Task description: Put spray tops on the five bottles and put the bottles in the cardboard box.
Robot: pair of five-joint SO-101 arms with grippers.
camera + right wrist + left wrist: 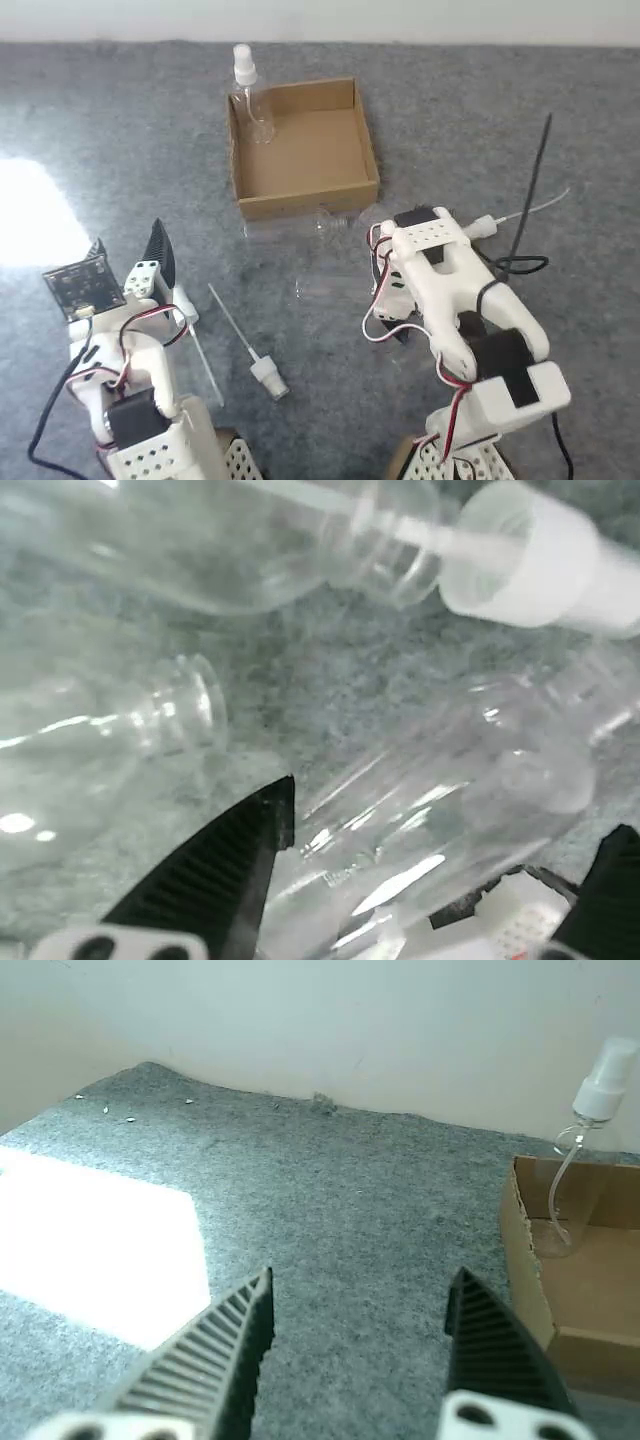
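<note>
One capped bottle is seen in the cardboard box, three bottles by the spread right hand; left hand likewise spread.

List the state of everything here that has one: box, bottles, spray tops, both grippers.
cardboard box: open, one bottle inside.
bottle in the box: upright, spray top on.
loose spray top: lying flat, unattached.
lying bottle: on its side, no spray top on.
second lying bottle: on its side, neck open.
left gripper: open, empty.
right gripper: open, lying bottle between its fingers.
</note>
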